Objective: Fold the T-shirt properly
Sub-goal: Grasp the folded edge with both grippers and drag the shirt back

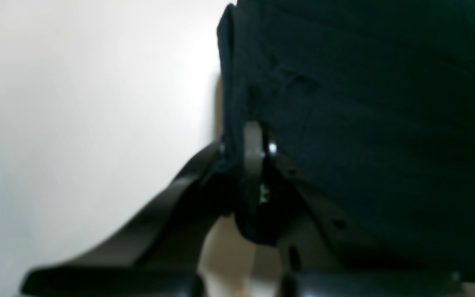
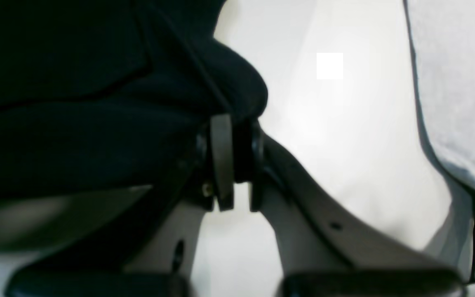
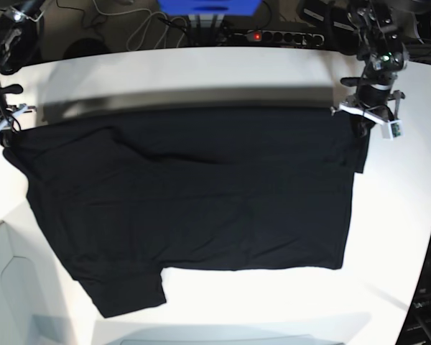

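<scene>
- t-shirt (image 3: 194, 201) spread wide over the white table (image 3: 201, 75), black side up, print not visible
- one sleeve sticks out at the bottom of the base view, near the table's front edge
- shirt's far edge is lifted off the table between the two grippers, a shadow band on the table just behind it
- left gripper (image 3: 360, 118) at the base view's right, holding the shirt's upper right corner; a small flap of cloth hangs just below it
- left wrist view: left gripper (image 1: 258, 165) fingers pressed together on a fold of black cloth, cloth bunched between the pads and bulging out below them, rest of shirt fills the upper right
- right gripper (image 3: 1, 133) at the base view's left edge, on the shirt's upper left corner
- right wrist view: right gripper (image 2: 233, 161) fingers pinched on a thick roll of black fabric, cloth sits between the pads and swells above the tips, rest of shirt runs off to the left
- both wrist views blurry, seams hard to tell
</scene>
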Available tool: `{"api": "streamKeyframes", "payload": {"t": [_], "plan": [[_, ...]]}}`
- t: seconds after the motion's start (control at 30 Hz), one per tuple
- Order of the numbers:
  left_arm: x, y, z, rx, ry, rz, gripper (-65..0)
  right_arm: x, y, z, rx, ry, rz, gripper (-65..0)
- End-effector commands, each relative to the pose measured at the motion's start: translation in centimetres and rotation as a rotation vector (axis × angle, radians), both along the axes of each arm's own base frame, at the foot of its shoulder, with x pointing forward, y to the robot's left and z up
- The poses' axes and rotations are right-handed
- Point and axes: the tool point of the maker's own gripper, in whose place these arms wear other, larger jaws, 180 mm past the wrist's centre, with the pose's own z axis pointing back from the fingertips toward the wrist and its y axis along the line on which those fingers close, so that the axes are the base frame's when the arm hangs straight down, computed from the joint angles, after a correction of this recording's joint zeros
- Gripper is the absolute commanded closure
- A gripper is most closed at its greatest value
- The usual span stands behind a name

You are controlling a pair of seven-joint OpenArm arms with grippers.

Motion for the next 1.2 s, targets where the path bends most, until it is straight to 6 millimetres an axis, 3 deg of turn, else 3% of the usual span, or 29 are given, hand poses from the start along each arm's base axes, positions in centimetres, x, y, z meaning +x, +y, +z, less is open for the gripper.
{"api": "streamKeyframes", "payload": {"t": [0.0,0.07,0.2,0.37,0.57,0.67,0.73,0.93,1.17], "plan": [[0.7,0.7,1.3,0.033,-0.045,0.006,-0.1,1.0,-0.6,1.9,-0.036,-0.051,0.017,0.0],[1.1,0.7,1.6,0.032,-0.057,0.006,-0.1,1.3,-0.6,2.1,-0.038,-0.057,0.019,0.0],[3.6,1.0,3.2,0.045,-0.119,0.008,-0.1,4.1,-0.4,3.8,-0.056,-0.097,0.047,0.0],[6.2,1.2,3.8,0.01,-0.101,0.012,-0.1,8.0,-0.5,6.2,-0.081,-0.088,0.054,0.0],[7.8,3.3,6.2,-0.004,-0.116,0.067,-0.1,10.5,-1.5,9.5,-0.11,-0.108,0.022,0.0],[7.3,4.2,6.4,-0.005,-0.107,0.092,-0.1,10.0,-1.7,9.0,-0.109,-0.088,0.012,0.0],[6.9,4.6,6.3,-0.006,-0.107,0.109,-0.1,8.6,-1.7,7.4,-0.109,-0.042,0.016,0.0],[4.1,4.8,3.8,-0.003,-0.019,0.118,-0.1,4.8,-1.5,3.5,-0.1,0.084,0.023,0.0],[1.4,4.8,1.8,0.001,0.059,0.12,-0.1,1.3,-1.6,0.8,-0.101,0.19,0.028,0.0]]}}
